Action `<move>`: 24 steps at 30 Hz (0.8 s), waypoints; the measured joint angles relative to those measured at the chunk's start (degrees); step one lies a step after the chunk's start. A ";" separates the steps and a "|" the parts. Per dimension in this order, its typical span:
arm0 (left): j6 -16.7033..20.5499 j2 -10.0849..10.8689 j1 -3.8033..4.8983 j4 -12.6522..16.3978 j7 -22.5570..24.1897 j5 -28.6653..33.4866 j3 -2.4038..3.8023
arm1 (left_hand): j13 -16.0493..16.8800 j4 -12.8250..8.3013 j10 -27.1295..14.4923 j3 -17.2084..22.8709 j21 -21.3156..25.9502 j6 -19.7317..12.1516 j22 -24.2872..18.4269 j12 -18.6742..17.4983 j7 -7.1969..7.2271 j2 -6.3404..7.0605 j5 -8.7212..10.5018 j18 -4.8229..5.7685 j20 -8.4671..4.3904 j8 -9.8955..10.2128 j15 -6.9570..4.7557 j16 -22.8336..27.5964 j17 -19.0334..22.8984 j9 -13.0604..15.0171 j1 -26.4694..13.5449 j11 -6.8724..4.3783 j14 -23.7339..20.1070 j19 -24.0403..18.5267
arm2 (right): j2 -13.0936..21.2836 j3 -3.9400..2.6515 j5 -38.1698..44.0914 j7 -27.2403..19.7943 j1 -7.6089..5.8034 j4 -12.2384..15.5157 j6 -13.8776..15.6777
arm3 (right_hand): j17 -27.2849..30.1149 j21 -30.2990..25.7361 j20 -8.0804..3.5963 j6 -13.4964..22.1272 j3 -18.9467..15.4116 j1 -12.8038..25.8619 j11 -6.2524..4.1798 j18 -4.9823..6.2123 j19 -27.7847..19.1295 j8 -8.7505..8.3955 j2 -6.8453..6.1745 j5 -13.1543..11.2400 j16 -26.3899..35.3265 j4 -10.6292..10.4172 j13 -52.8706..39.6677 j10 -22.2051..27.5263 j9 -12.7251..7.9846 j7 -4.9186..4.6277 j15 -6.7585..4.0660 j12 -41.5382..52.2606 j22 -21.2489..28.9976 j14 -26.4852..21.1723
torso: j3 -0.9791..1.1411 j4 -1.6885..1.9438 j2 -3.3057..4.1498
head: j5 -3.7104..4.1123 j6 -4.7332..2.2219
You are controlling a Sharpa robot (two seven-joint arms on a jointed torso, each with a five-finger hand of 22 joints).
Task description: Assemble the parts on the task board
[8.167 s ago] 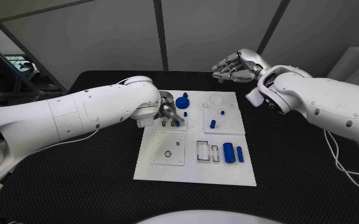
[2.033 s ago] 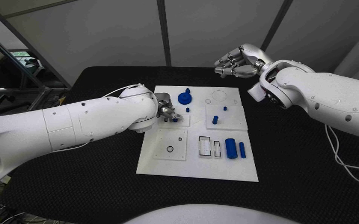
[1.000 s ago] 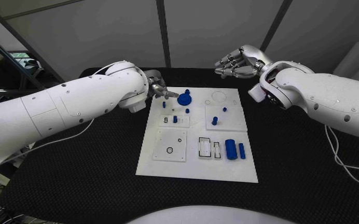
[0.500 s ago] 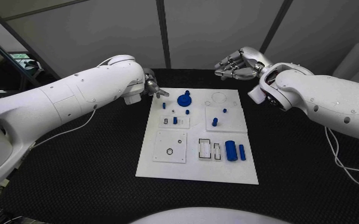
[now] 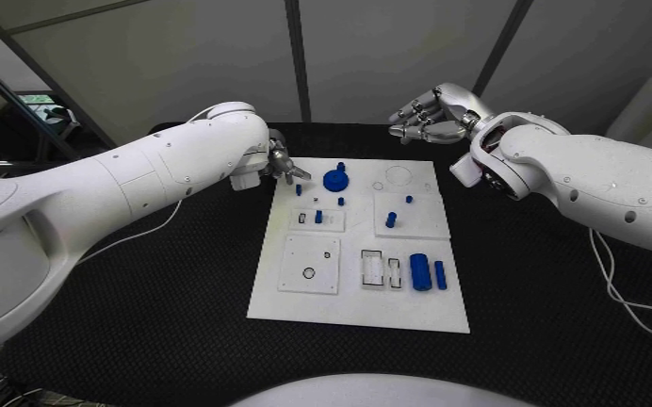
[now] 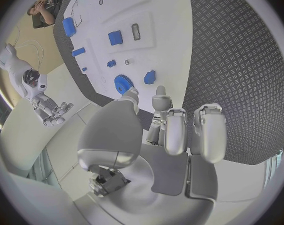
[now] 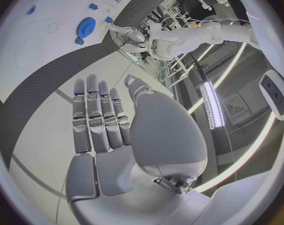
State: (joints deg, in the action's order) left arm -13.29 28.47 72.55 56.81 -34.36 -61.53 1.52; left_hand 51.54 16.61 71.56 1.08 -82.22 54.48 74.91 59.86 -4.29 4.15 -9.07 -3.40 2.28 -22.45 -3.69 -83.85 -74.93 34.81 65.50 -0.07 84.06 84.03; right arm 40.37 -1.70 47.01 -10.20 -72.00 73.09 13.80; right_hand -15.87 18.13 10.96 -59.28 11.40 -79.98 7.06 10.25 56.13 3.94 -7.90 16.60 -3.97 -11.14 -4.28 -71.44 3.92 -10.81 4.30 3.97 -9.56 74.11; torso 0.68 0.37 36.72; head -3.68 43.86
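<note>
Left hand (image 5: 282, 163): raised with its fingers over the far left corner of the task board (image 5: 356, 313). In the left wrist view its fingers (image 6: 204, 130) are partly curled but apart from the thumb, with nothing between them; it holds no part.

Right hand (image 5: 432, 117): held up beyond the board's far edge, well apart from it. In the right wrist view the fingers (image 7: 96, 115) lie straight and side by side, the thumb off to one side, the palm bare; nothing is held.

Task board: white plate, lying flat in the middle of the table, long side running away from the robot.

Parts on the board, far end to near end:
- Blue gear-like disc (image 5: 334, 180), near the far left corner, just beside the left hand's fingertips; a small blue piece (image 5: 341, 167) sits at its far edge.
- Small blue peg (image 5: 299, 191), left of the disc.
- Small blue peg (image 5: 318, 218), standing in the left raised panel; another small peg (image 5: 340, 202) just beyond it.
- Blue peg (image 5: 389, 220) and a smaller one (image 5: 409, 201), on the right raised panel.
- Thick blue cylinder (image 5: 418, 271) and thin blue bar (image 5: 439, 274), lying side by side near the right edge at the near half, beside rectangular slots (image 5: 371, 268).
</note>
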 measured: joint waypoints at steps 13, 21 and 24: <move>-1.19 -0.83 -0.12 -1.17 0.41 -0.01 -0.15 | 0.17 -0.49 0.00 -0.78 -0.23 1.12 0.00 0.27 0.30 -0.80 0.00 0.00 0.00 0.00 0.00 -0.01 0.00 -0.57 0.35 0.00 0.00 0.00 | -0.17 0.00 0.00 0.02 0.00 -0.05 -0.10 | 0.07 0.00 0.00 0.00 0.00 0.23 0.00 0.00 0.00 0.00 0.23 0.22 0.00 0.00 0.00 0.00 0.00 0.00 0.00 0.00 0.08 0.00 | 0.05 0.05 -0.05 | 0.17 0.20; -2.00 -1.16 -0.29 -1.57 0.43 -0.01 -0.31 | -0.05 -0.75 0.00 -0.99 -0.23 1.12 0.00 0.27 0.30 -1.53 0.00 0.00 0.00 0.00 0.00 -0.01 0.00 -0.89 1.71 0.00 0.00 0.00 | -0.19 0.00 0.00 0.02 0.00 -0.06 -0.17 | 0.06 0.00 0.00 0.00 0.00 0.22 0.00 0.00 0.00 0.00 0.23 0.22 0.00 0.00 -0.01 0.00 0.00 0.00 0.00 0.00 0.07 0.00 | 0.07 0.05 -0.07 | 0.05 0.31; -2.19 -1.22 -0.33 -1.74 0.46 -0.01 -0.33 | -0.05 -0.98 0.00 -0.92 -0.23 1.33 0.00 0.27 0.51 -1.70 0.00 0.00 0.00 0.00 0.00 -0.01 0.00 -1.01 1.89 0.00 0.00 0.00 | -0.21 0.00 0.00 0.03 0.00 -0.06 -0.20 | 0.06 0.00 0.00 0.00 0.00 0.22 -0.22 0.00 0.00 0.00 0.23 0.22 0.00 0.00 -0.01 0.21 0.00 0.00 0.00 0.00 0.07 0.00 | 0.07 0.05 -0.07 | 0.05 0.35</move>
State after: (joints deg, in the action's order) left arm -15.48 27.25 72.22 55.07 -33.90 -61.55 1.19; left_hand 51.49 15.63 71.57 0.16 -82.45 55.81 74.91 60.13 -3.78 2.44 -9.06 -3.40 2.28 -22.45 -3.70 -83.86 -74.93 33.80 67.39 -0.08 84.06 84.03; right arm 40.16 -1.70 47.02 -10.17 -72.00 73.04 13.60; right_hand -15.81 18.13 10.96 -59.28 11.41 -79.76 6.84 10.25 56.13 3.94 -7.67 16.81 -3.97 -11.14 -4.29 -71.22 3.92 -10.81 4.30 3.97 -9.48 74.11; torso 0.74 0.42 36.66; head -3.63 44.21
